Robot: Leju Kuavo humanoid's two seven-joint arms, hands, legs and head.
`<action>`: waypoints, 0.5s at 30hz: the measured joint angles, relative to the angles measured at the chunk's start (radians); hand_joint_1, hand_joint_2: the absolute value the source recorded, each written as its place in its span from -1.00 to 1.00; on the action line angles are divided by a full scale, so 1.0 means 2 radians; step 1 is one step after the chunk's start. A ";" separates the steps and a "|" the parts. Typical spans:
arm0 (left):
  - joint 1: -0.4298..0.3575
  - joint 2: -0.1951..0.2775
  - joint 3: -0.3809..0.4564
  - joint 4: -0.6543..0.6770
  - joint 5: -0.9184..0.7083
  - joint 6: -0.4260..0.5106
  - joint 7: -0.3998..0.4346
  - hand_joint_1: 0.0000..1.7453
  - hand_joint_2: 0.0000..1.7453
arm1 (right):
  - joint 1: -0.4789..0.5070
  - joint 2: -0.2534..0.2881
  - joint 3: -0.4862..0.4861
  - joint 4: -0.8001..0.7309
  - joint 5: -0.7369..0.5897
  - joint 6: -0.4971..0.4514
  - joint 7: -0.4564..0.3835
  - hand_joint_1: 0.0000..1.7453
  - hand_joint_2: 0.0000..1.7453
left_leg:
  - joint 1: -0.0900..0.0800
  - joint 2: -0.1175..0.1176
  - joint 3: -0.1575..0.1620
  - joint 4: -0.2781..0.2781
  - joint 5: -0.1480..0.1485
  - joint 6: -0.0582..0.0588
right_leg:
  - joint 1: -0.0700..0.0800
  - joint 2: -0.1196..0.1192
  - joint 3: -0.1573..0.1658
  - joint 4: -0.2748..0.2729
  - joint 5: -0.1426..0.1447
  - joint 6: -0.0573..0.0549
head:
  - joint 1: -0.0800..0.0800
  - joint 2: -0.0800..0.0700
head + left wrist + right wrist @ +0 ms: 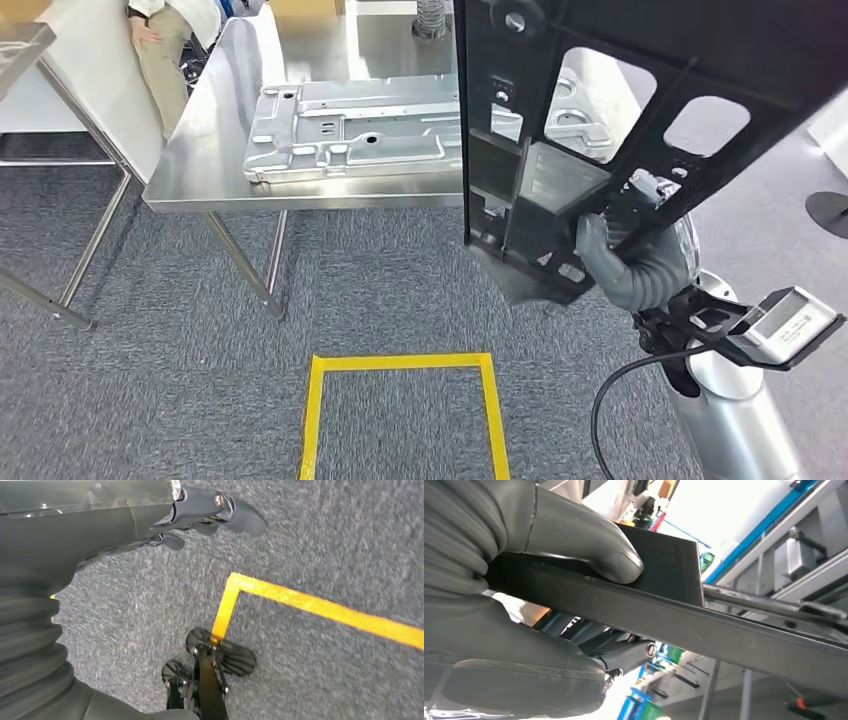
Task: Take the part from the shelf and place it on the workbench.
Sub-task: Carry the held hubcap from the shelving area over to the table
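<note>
The left hand (pixel 200 517) hangs over grey carpet, its fingers curled in with nothing in them, just beside the corner of a yellow tape square (pixel 400 415) on the floor; beyond that square stands the steel tabletop (pixel 200 150), with a person (pixel 165 45) at its far left corner and a silver stamped panel (pixel 350 130) lying flat on it; to the right of the panel, the black part (pixel 560 110) is held tilted in the air, overlapping the tabletop's right end; the right hand (pixel 615 250) grips the part's lower edge, thumb (pixel 589 545) pressed on its flat face.
</note>
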 joint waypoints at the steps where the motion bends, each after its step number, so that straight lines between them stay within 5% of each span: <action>1: 0.000 0.000 0.000 0.000 0.000 0.000 0.000 -1.00 1.00 | 0.001 0.000 0.000 0.000 0.000 0.000 0.000 1.00 1.00 | 0.001 0.000 0.005 -0.003 0.003 0.003 | 0.000 0.000 0.001 0.004 -0.001 0.003 | 0.000 0.000; 3: -0.001 0.000 0.000 0.000 0.000 0.000 -0.001 -1.00 1.00 | 0.000 -0.001 0.000 0.000 0.000 0.000 0.000 1.00 1.00 | 0.003 0.000 0.014 -0.007 0.002 0.007 | -0.001 -0.001 -0.012 0.035 -0.008 0.007 | 0.002 0.000; 6: -0.002 0.000 0.000 0.000 0.000 0.000 -0.002 -1.00 1.00 | 0.002 -0.001 0.000 0.000 0.000 0.000 -0.001 1.00 1.00 | 0.004 -0.001 0.024 -0.008 -0.007 0.010 | -0.004 -0.001 -0.071 0.126 -0.042 0.014 | 0.004 0.000; 8: -0.001 0.000 0.000 0.000 0.000 0.000 -0.002 -1.00 1.00 | 0.005 -0.001 0.000 0.000 0.001 0.000 -0.002 1.00 1.00 | 0.004 -0.001 0.033 -0.008 -0.015 0.009 | -0.006 -0.001 -0.097 0.143 -0.048 0.017 | 0.004 0.000; 9: -0.001 0.000 0.000 0.000 0.000 0.000 -0.002 -1.00 1.00 | 0.006 -0.001 0.000 0.000 0.002 0.000 -0.002 1.00 1.00 | 0.004 -0.002 0.040 -0.008 -0.020 0.009 | -0.007 -0.001 -0.096 0.125 -0.034 0.018 | 0.004 0.000; 12: -0.002 -0.001 0.000 0.000 0.000 0.001 -0.001 -1.00 1.00 | 0.009 -0.001 0.000 0.000 0.007 0.000 -0.008 1.00 1.00 | 0.004 -0.002 0.057 -0.008 -0.035 0.003 | -0.005 -0.003 -0.073 0.030 0.036 0.011 | 0.003 0.000; 13: -0.002 -0.001 0.000 0.000 0.001 0.003 0.001 -1.00 1.00 | 0.011 -0.001 0.000 -0.001 0.009 0.000 -0.009 1.00 1.00 | 0.004 -0.002 0.059 -0.009 -0.039 0.000 | -0.003 -0.003 -0.070 0.013 0.049 0.007 | 0.003 0.000; 15: -0.002 -0.001 0.001 0.000 0.002 0.007 0.003 -1.00 1.00 | 0.014 0.000 0.001 -0.001 0.013 -0.001 -0.012 1.00 1.00 | 0.003 -0.002 0.062 -0.007 -0.041 -0.007 | 0.000 -0.003 -0.067 0.006 0.049 -0.001 | 0.002 0.000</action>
